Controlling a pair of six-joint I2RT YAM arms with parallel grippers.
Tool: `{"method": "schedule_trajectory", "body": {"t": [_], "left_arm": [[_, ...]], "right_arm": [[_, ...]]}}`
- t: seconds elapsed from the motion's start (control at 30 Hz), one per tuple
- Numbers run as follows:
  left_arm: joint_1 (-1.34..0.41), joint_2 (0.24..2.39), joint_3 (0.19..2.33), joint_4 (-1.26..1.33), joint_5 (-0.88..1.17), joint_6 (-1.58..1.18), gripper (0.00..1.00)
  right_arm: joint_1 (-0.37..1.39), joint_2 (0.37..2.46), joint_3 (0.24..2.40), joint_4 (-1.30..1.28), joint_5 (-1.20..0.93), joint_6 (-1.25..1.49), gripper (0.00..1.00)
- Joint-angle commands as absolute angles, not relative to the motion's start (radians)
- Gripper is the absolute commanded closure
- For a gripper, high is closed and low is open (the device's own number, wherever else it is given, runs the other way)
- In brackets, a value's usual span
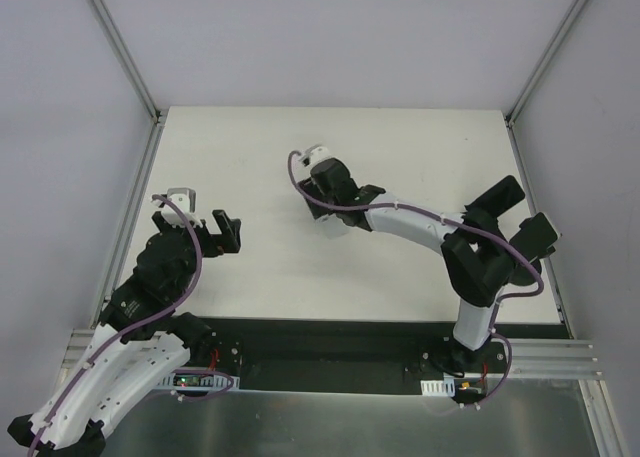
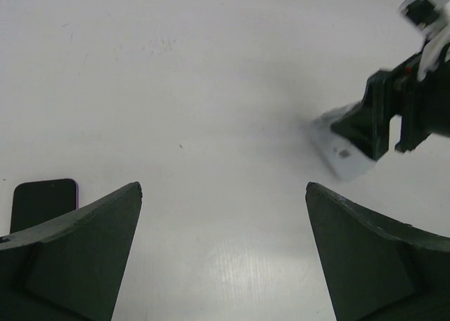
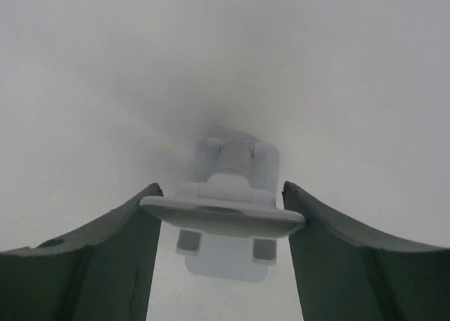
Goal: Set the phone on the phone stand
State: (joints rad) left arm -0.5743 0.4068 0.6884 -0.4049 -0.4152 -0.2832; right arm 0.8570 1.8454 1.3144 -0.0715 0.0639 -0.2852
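Right end effector [image 3: 222, 187] is pinching the phone stand [image 3: 225, 219]. I see one dark finger [image 3: 91, 265] on each side of the stand's flat plate, and the plate's edges touch both of them. The stand looks white or pale grey to me. It has a flat plate on top, a small hinge part under it, and a short foot. From the top camera it sits about in the middle of the bench [image 1: 420, 147], a little to the far side, under my right arm's wrist. I cannot tell if its foot rests on the bench or hangs just above it. In the left wrist camera the stand looks blurry.

My left end effector [image 2: 223, 187] is spread wide. Nothing is between its two fingers, and I see only bare bench there. It sits at the left side of the bench, well apart from the stand.

The phone [image 2: 43, 201] is a flat black one. It lies on the bench at the near left of the left wrist camera, just beside the left finger, and that finger hides its near end. The phone is well apart from the stand and is not on it.

A purple cable [image 1: 293, 177] runs along my right arm up to the wrist. On the right of the top camera, dark flat shapes [image 1: 500, 199] stick out by my right arm's elbow. I cannot tell what they are.
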Motion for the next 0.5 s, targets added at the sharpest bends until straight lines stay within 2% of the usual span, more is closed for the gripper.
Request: {"method": "schedule_trajectory", "body": {"t": [0.0,0.03,0.13,0.3,0.47], "left_arm": [[-0.561,0.428,0.690,-0.368,-0.371,-0.261,0.01],[-0.554,0.428,0.690,-0.367,-0.365,-0.261,0.01],[-0.538,0.426,0.684,-0.357,-0.328,-0.265,0.01],[-0.505,0.425,0.680,-0.354,-0.284,-0.273,0.01],[-0.474,0.434,0.673,-0.342,-0.235,-0.279,0.01]], "right_arm": [[0.751,1.759,1.435,-0.309,1.111,0.295,0.99],[0.717,1.787,1.551,-0.431,1.144,0.390,0.99],[0.563,1.828,1.649,-0.702,1.089,0.662,0.99],[0.361,1.879,1.713,-0.798,1.028,0.824,0.99],[0.246,1.983,1.801,-0.811,0.979,0.874,0.99]]}}
